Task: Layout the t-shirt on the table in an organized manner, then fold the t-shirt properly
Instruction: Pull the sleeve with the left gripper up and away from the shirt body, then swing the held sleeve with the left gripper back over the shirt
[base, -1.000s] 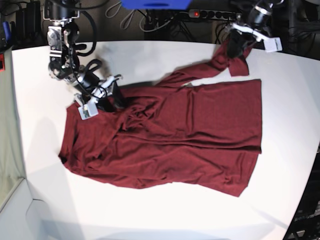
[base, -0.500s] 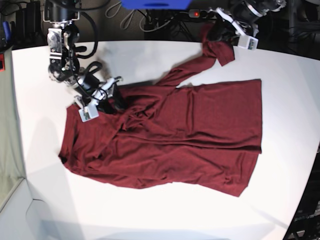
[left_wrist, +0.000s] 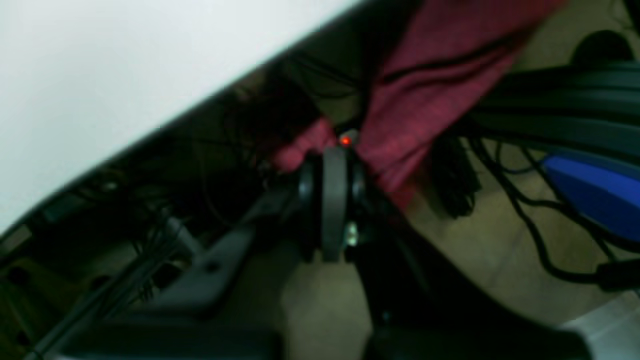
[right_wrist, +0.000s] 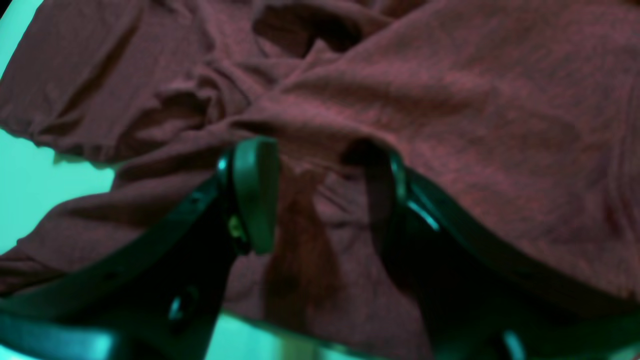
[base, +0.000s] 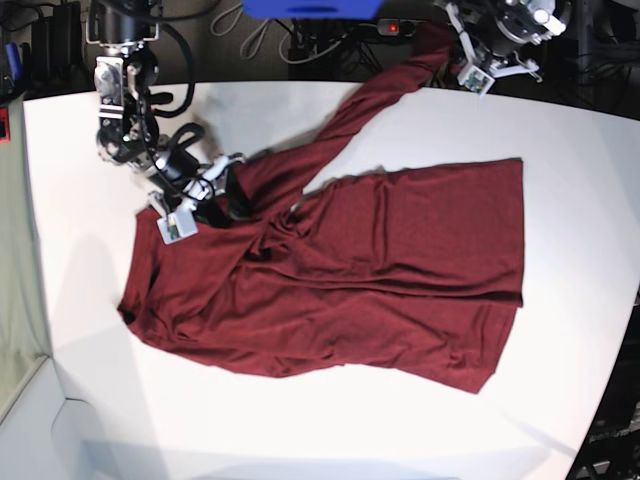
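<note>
The dark maroon t-shirt (base: 380, 270) lies spread across the white table (base: 300, 430), rumpled at its left end. One long sleeve stretches diagonally to the table's far edge. My left gripper (base: 452, 40) is shut on that sleeve's end, past the edge. In the left wrist view, the left gripper (left_wrist: 334, 150) pinches the t-shirt (left_wrist: 425, 100) fabric above the floor, with the table (left_wrist: 100, 75) at upper left. My right gripper (base: 225, 195) rests open on the bunched upper-left part. In the right wrist view, the right gripper (right_wrist: 320, 200) straddles a fold of the t-shirt (right_wrist: 475, 100).
Behind the table's far edge lie a power strip with a red light (base: 392, 27), tangled cables and a blue object (base: 310, 8). The blue object (left_wrist: 595, 190) and cables also show beneath the left gripper. A grey surface borders the table at left.
My left gripper has carried the sleeve end left and back past the table's far edge, pulling the sleeve into a taut diagonal. The right gripper has stayed on the fabric.
</note>
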